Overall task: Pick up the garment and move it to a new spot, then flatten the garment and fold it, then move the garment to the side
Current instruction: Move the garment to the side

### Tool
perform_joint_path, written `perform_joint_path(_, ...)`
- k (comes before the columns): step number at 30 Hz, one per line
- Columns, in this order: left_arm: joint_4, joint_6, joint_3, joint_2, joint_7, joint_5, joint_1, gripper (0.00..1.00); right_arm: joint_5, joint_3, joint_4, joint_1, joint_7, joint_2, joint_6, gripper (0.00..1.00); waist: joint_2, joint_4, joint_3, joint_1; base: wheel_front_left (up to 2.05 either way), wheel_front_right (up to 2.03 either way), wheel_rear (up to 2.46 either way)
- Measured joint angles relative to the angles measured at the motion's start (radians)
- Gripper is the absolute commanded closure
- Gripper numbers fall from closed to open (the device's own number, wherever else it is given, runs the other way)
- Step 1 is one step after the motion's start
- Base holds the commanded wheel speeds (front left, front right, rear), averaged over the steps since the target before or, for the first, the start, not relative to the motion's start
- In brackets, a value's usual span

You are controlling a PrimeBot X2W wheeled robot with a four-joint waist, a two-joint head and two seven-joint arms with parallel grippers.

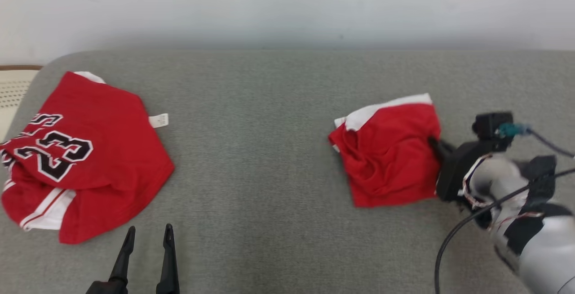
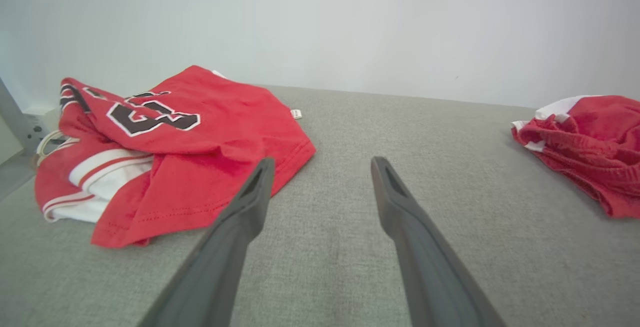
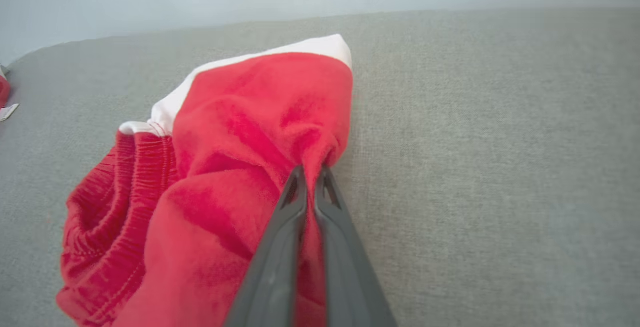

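The red garment (image 1: 386,159) lies bunched right of centre; the right claw (image 1: 435,143), nearer, grips its right edge, cloth stretching leftward. The left claw (image 1: 150,229) gapes at lower left.

The right gripper (image 3: 310,177) rises from six o'clock, fingers pinched on a fold of the red garment (image 3: 235,157), which lies bunched toward eight o'clock on the grey fabric surface (image 3: 490,167), white trim toward eleven.

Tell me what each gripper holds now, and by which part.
The right gripper is shut on the crumpled red fabric garment with white trim, pinching a bunched fold at its right edge. The left gripper is open and holds nothing.
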Motion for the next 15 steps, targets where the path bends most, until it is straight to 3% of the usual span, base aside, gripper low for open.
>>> perform_joint_path(15, -0.071, -0.011, 0.021, 0.036, 0.000, 0.050, -0.077, 0.00, -0.040, 0.070, 0.030, -0.247, 0.003, -0.163, 0.000, 1.00, 0.0001, -0.103, 0.155, 0.0002, 0.00, 0.00, 0.00)
